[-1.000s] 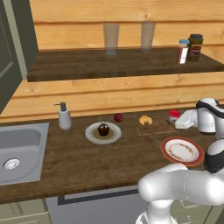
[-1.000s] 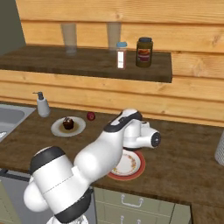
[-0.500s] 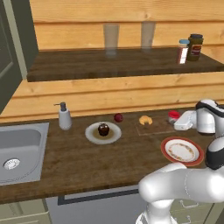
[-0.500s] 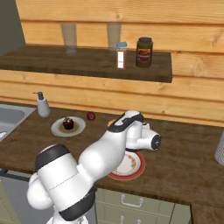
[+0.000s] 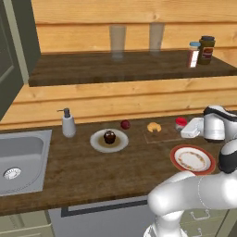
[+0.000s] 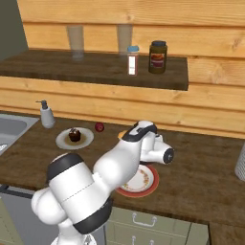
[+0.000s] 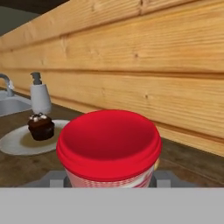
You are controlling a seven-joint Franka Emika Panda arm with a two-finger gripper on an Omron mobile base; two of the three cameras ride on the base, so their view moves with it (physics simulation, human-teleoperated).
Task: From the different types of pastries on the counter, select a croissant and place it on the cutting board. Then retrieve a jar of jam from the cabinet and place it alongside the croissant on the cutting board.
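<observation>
Hand view puts a red-lidded jar (image 7: 108,151) right up against the lens, seated between the tool's (image 7: 109,180) dark tips, so you can take it that the tool is closed on the jar and gripping its sides. In the left base view the same jar (image 5: 181,122) sits at the tip of the hand, low over the bench (image 5: 92,166) at about 3 o'clock from the croissant (image 5: 154,127). The croissant already lies on the board (image 5: 163,133), so that half of the task looks done.

Your step now, as I judge it, is setting the jar down beside the pastry. Keep the jar upright as you carry it. Move it toward 9 o'clock until it is over bare board next to the croissant, not over the croissant itself. Watch the red plate (image 5: 192,159) at 6 o'clock of the hand, and keep the wrist clear of it. Lower until the jar's base rests flat on the board, then let go; releasing early could tip it. The board's edges are faint in both base views, so check the jar against the croissant instead. The plate with the cupcake (image 5: 109,137), the apple (image 5: 125,124) and the soap bottle (image 5: 68,123) all lie well off toward 9 o'clock and shouldn't trouble you.
</observation>
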